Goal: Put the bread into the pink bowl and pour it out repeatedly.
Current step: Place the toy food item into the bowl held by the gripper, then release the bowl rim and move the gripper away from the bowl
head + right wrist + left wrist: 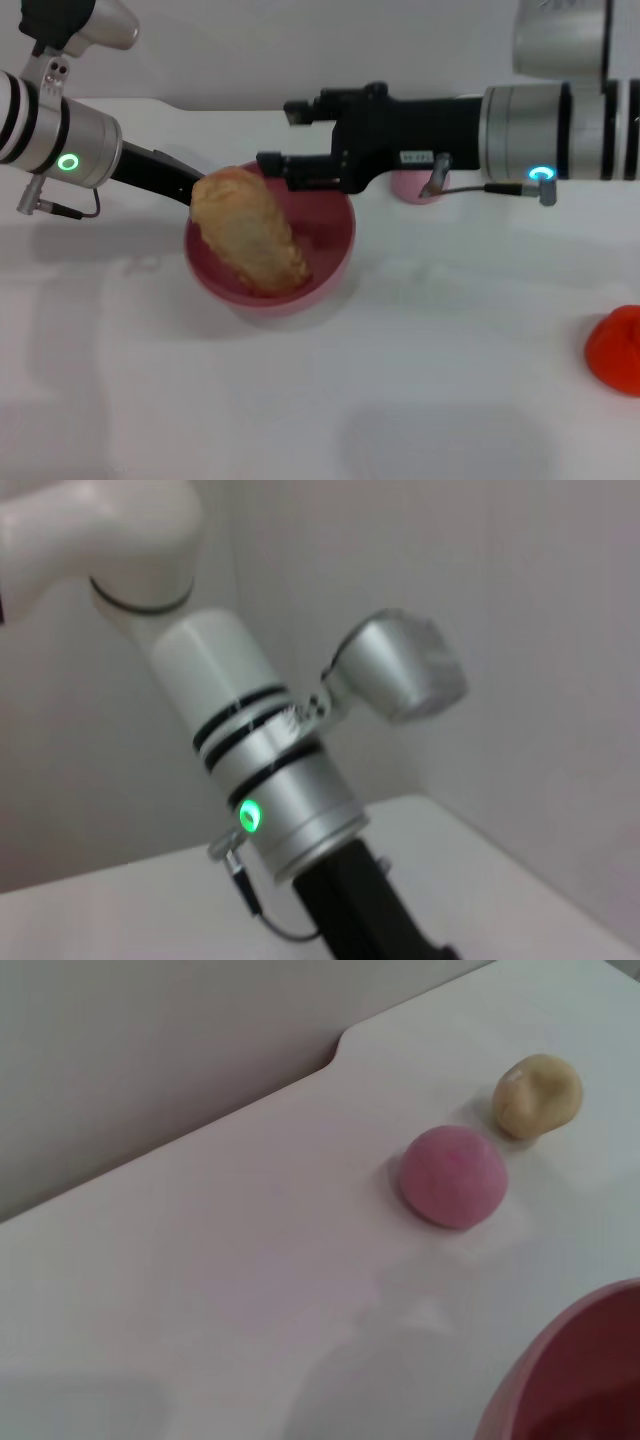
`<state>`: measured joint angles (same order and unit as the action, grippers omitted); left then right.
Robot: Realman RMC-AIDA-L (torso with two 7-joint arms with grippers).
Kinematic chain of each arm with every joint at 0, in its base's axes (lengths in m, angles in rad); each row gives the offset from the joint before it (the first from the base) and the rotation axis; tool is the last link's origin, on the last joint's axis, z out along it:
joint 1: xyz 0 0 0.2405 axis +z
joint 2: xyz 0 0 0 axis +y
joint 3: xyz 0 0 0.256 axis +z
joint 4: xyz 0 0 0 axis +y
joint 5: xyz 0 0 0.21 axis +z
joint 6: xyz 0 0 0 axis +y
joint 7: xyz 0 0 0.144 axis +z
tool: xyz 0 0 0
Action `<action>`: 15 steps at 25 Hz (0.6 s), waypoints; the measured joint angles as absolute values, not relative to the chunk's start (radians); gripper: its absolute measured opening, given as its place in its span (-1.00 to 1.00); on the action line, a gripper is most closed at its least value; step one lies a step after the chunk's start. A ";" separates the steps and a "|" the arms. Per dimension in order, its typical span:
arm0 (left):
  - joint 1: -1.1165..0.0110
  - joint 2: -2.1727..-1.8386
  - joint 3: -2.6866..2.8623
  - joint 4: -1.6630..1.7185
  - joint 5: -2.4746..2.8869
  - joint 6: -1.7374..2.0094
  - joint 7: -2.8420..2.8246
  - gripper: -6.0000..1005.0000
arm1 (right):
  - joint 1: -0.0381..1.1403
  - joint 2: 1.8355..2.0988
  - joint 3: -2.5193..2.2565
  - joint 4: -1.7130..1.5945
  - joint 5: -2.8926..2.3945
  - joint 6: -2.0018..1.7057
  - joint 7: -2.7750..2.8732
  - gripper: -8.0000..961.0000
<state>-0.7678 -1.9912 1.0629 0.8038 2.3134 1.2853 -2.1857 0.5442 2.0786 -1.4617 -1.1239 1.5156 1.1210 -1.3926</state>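
Observation:
The pink bowl stands at the middle of the table; its rim also shows in the left wrist view. The bread leans steeply inside it, tan underside toward me, its upper end over the bowl's left rim. My left gripper reaches in from the left and ends right behind that upper end, so its fingers are hidden. From the right, my right gripper hovers at the bowl's far rim, open, one finger low by the rim and the other well above it.
A small pink dome and a beige knotted bun lie to the right of the bowl; the dome peeks from under the right arm. A red object sits at the right edge. The table's far edge meets the wall.

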 joint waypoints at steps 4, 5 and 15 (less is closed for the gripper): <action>-0.763 -1.990 1.063 0.804 2.313 1.281 -2.186 -0.81 | 0.501 2.085 -1.421 -1.224 1.525 1.131 -1.414 0.46; -0.762 -1.990 1.063 0.804 2.313 1.282 -2.186 -0.81 | 0.486 2.086 -1.408 -1.252 1.535 1.131 -1.429 0.46; -0.776 -1.991 1.140 0.807 2.313 1.339 -2.201 -0.81 | 0.444 2.086 -1.297 -1.241 1.639 1.124 -1.566 0.46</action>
